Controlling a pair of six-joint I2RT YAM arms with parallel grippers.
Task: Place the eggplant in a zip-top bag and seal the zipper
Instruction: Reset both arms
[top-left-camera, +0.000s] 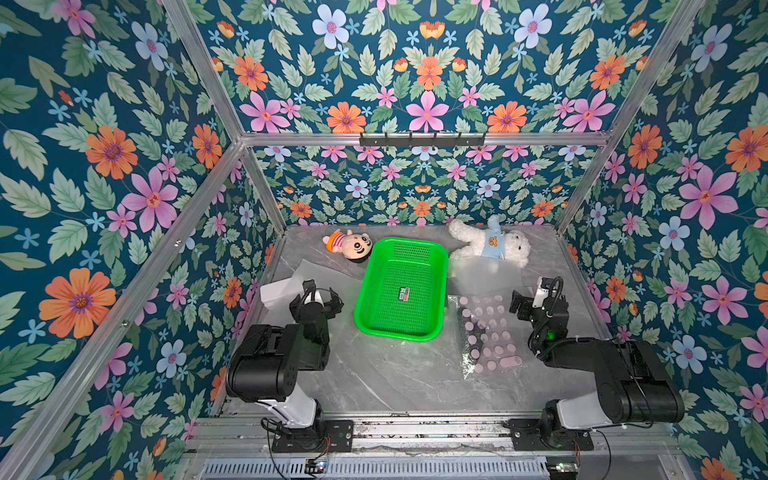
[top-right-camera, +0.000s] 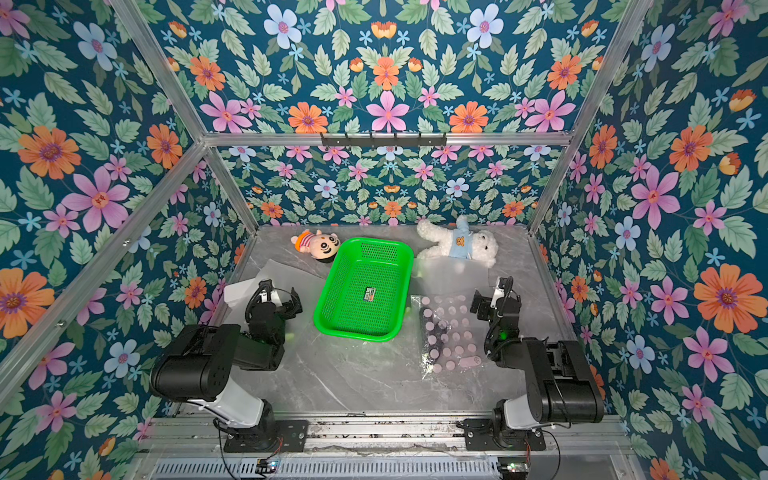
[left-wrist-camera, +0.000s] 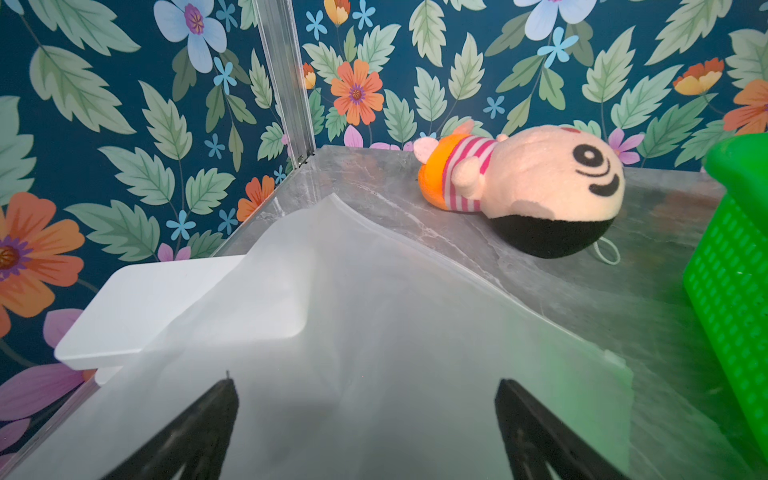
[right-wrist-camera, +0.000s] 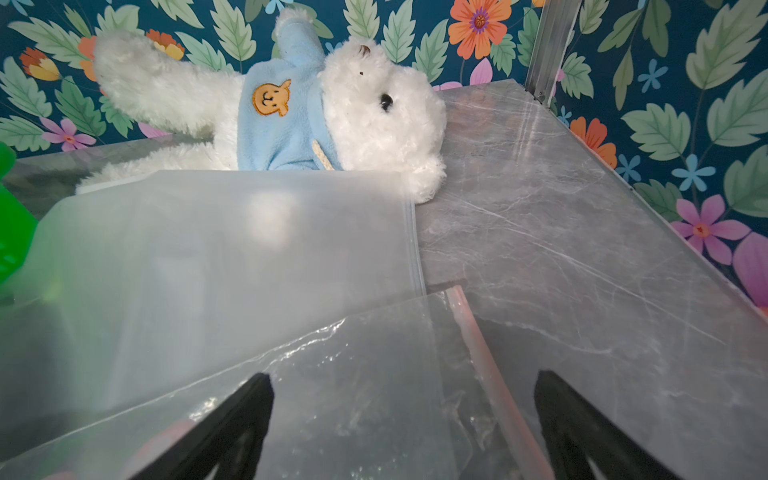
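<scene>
On the grey counter, right of the big green basket, there's the zip-top bag, lying flat just beside the right arm, its long axis running near to far. See that dark slender shape along its left edge? That looks like the eggplant, seemingly already inside and lying the same way, near to far, though I can't tell which end is the stem. The zipper, a thin pink strip, runs down the bag's right edge, so the mouth faces right; no slider in sight. This is thin film: light, limp and slippery, likely to slide or crumple if pushed. I'd take it at the stiffer zipper strip, one end pinned while the closure is drawn along. The right fingers are spread wide, holding nothing, poised at the bag's far right corner. The left fingers are equally wide and empty, away on the left over a frosted plastic sheet, well apart from the bag.
</scene>
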